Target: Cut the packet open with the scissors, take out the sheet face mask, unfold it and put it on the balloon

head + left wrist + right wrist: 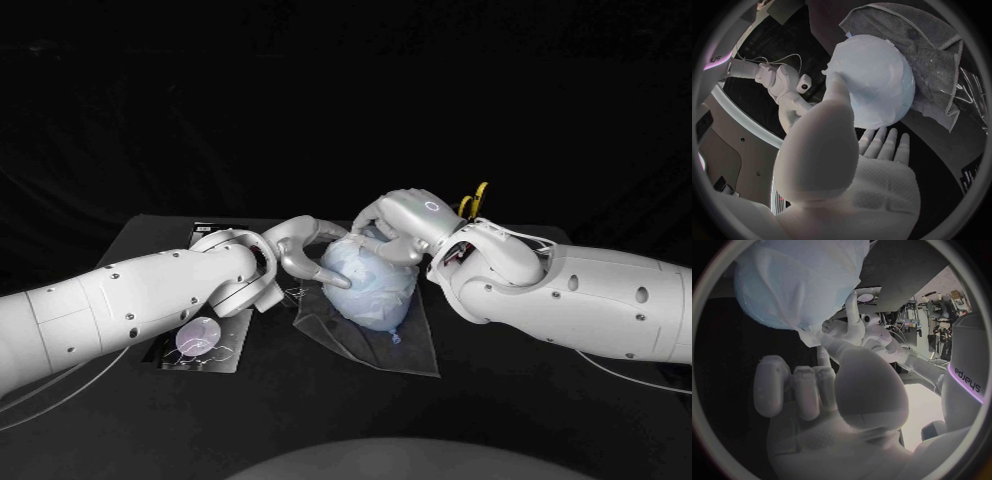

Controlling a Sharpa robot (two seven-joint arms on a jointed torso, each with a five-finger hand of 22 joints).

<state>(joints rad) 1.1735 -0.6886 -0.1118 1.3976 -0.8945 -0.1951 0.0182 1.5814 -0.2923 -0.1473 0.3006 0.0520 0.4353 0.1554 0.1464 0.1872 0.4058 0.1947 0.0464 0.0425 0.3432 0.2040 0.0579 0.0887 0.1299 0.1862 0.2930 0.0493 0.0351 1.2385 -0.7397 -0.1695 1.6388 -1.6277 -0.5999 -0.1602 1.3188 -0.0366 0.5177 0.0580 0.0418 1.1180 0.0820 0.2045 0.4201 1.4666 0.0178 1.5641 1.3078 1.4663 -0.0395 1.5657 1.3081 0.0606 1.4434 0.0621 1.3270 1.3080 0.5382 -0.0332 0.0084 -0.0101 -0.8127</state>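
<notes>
The balloon (372,288) lies at the table's middle on a grey cloth (378,345), with the white sheet mask (873,82) spread over it. My left hand (300,252) is against the balloon's left side. Its thumb (833,92) presses on the mask and its fingers (882,142) reach behind the balloon. My right hand (407,222) sits over the balloon's top. Its thumb (853,310) and forefinger pinch the mask's (801,282) edge while its other fingers (795,390) are curled in. The scissors' yellow handle (473,200) shows behind the right wrist. The packet (202,345) lies flat under my left forearm.
The grey cloth (936,60) spreads out under and in front of the balloon. The table's far edge (260,216) runs just behind both hands. Bare black table (476,420) lies in front of the cloth.
</notes>
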